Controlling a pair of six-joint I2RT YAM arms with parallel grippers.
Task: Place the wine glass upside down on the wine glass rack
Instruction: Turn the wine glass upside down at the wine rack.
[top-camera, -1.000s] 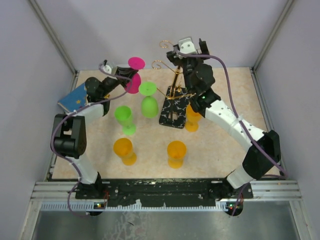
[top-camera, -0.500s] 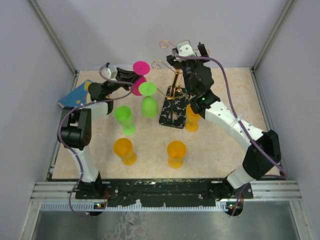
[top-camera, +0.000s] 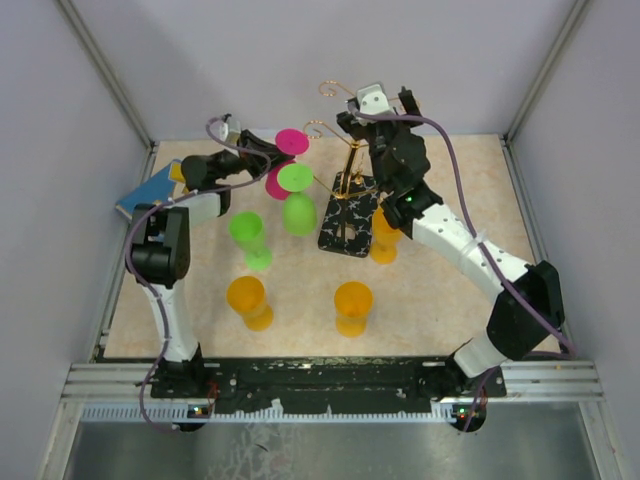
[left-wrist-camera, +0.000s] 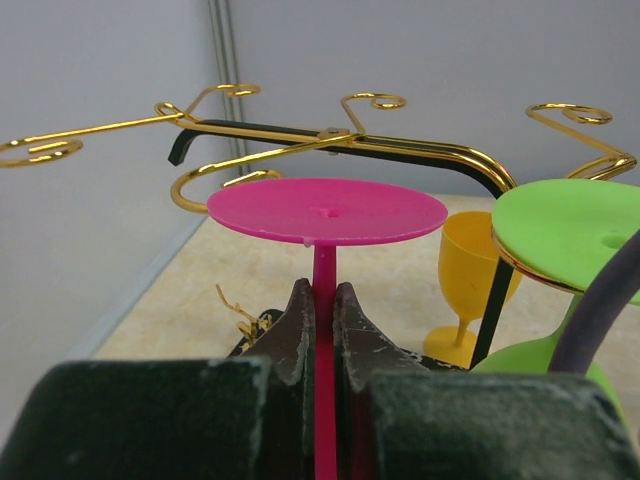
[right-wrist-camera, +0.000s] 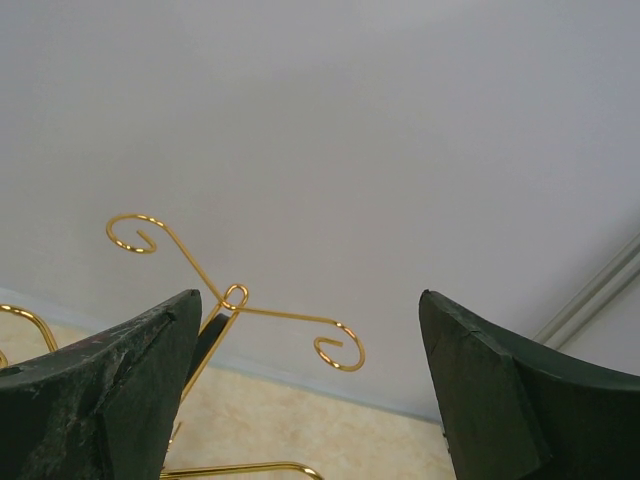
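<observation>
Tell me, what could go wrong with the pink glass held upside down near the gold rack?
The pink wine glass is pinched by its thin stem in the shut left gripper, so it could slip or tilt. Its foot might bump the green glass on the wine glass rack. The right gripper is open, not steadying that rack.

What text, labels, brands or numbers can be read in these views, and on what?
None can be read.
The blue flat object at the left edge of the table is too small to tell whether it bears print.
The pink wine glass and the wine glass rack carry no visible lettering.
</observation>
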